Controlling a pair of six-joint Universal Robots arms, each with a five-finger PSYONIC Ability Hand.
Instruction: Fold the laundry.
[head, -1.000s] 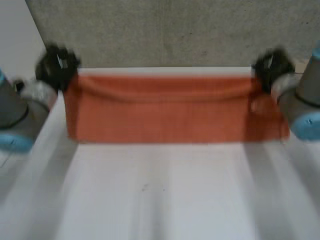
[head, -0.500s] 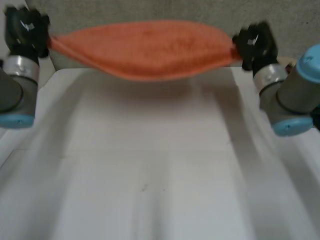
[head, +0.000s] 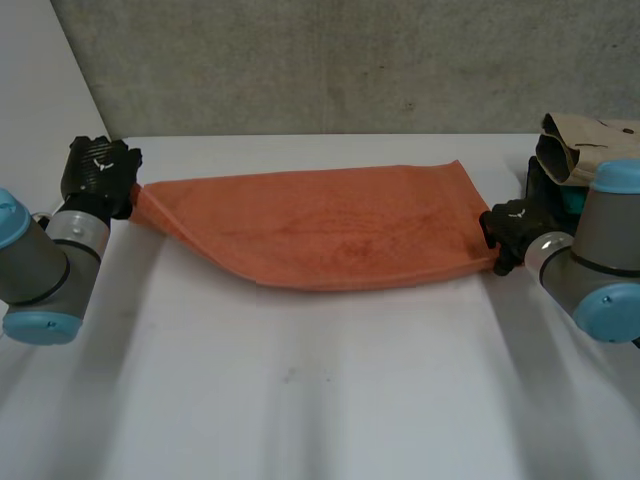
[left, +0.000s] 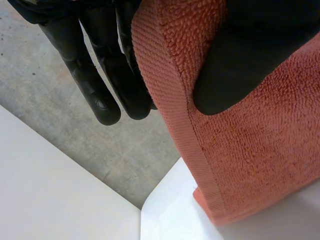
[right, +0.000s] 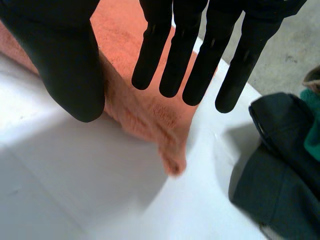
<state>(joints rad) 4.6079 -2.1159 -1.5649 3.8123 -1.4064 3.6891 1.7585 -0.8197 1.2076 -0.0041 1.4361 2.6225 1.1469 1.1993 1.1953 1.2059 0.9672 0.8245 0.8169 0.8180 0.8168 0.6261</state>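
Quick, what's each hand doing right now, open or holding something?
Left hand: shut on the towel, pinching its corner.
Right hand: open, fingers straight above the towel, holding nothing.

— What did the white table (head: 300, 400) carry?
— An orange towel (head: 330, 230) lay across its far part. A heap of clothes (head: 585, 150), beige, dark and teal, sat at its far right corner.

Clothes pile (head: 588, 146) — edge-cropped, partly hidden behind the right arm (head: 608, 262).
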